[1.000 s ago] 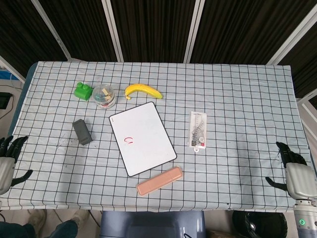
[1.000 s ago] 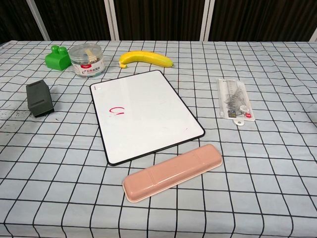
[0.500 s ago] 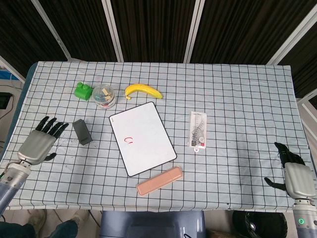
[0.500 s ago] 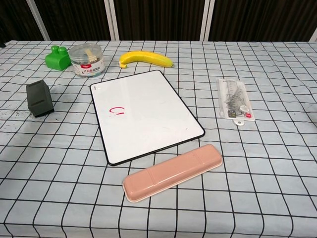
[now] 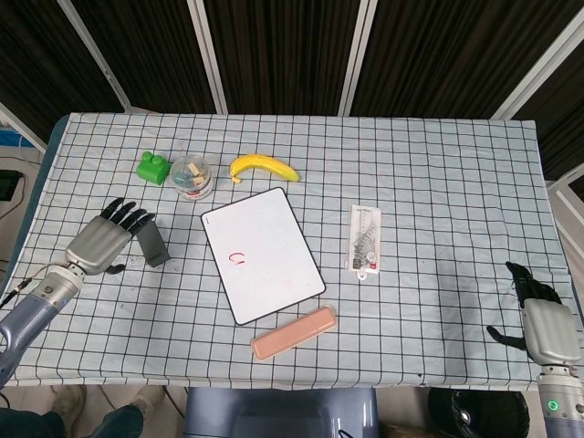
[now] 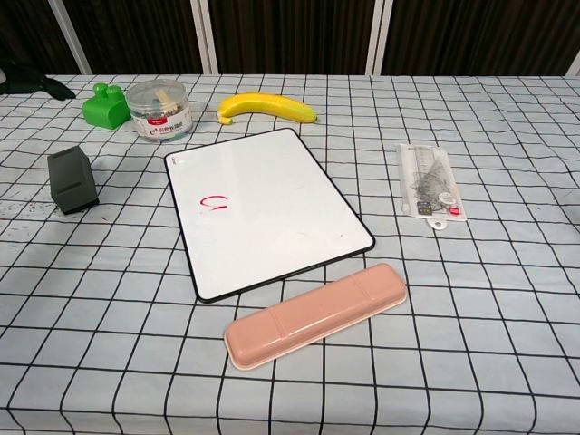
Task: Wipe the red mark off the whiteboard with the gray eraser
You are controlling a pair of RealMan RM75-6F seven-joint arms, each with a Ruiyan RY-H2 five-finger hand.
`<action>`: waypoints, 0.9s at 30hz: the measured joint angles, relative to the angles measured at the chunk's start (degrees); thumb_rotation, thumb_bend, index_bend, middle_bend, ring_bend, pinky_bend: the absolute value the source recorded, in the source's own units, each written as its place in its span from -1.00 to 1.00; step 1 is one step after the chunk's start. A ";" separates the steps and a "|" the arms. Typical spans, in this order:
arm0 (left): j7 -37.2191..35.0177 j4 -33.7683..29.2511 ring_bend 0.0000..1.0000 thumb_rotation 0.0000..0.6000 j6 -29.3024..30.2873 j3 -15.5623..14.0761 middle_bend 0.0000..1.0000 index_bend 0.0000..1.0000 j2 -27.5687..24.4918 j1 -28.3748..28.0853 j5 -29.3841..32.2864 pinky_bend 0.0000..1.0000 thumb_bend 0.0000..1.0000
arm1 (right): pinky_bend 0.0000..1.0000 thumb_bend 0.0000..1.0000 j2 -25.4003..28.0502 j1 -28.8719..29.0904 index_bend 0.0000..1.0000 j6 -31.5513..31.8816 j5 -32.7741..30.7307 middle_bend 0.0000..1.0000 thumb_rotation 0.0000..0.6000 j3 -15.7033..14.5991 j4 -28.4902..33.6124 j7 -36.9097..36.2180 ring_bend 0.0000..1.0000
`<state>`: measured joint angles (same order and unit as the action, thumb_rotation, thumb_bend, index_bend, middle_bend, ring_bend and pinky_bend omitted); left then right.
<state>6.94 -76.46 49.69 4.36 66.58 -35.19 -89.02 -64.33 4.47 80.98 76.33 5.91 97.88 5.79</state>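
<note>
The gray eraser stands on the checked cloth, left of the whiteboard. A small red mark sits on the board's left half. In the head view my left hand hovers just left of the eraser, its spread fingers reaching over the eraser's top end and holding nothing. The chest view shows only its dark fingertips at the top left edge, well above the eraser. My right hand hangs open over the table's front right corner.
Behind the whiteboard lie a banana, a clear jar and a green block. A ruler packet lies to the right. A pink pencil case sits in front.
My left hand has come in from the table's left edge, up and rightward, to the eraser's side. The right hand has barely moved. No object has shifted.
</note>
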 measured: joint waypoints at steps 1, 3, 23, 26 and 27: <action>-0.32 1.03 -1.00 1.00 -0.45 -0.09 -0.84 -0.92 0.62 -0.39 0.03 -0.98 -0.87 | -0.58 -0.90 0.00 -0.01 -0.83 0.01 -0.11 -0.74 1.00 0.04 0.00 0.01 -0.57; -0.96 3.43 -1.00 1.00 -1.50 -0.27 -0.84 -0.92 2.08 -1.32 0.18 -0.98 -0.87 | -0.58 -0.90 -0.01 -0.02 -0.83 0.00 -0.22 -0.74 1.00 0.07 0.04 0.06 -0.57; -2.99 14.71 -0.86 1.00 -4.18 -3.10 -0.60 -0.48 11.17 -6.17 -0.44 -0.87 -0.87 | -0.58 -0.90 -0.15 0.13 -0.82 -0.35 -1.42 -0.74 1.00 0.43 0.06 0.37 -0.57; -3.23 15.66 -0.84 1.00 -3.47 -3.16 -0.57 -0.48 11.96 -6.21 -0.49 -0.85 -0.87 | -0.58 -0.90 -0.11 0.12 -0.82 -0.46 -1.55 -0.74 1.00 0.42 0.09 0.27 -0.57; -3.34 16.03 -0.84 1.00 -3.37 -3.20 -0.57 -0.48 12.23 -6.22 -0.47 -0.85 -0.87 | -0.58 -0.90 -0.09 0.13 -0.82 -0.51 -1.58 -0.74 1.00 0.42 0.09 0.26 -0.57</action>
<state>3.60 -60.42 46.32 1.16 78.82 -41.41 -89.49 -64.42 4.60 80.48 74.75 6.33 97.98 6.05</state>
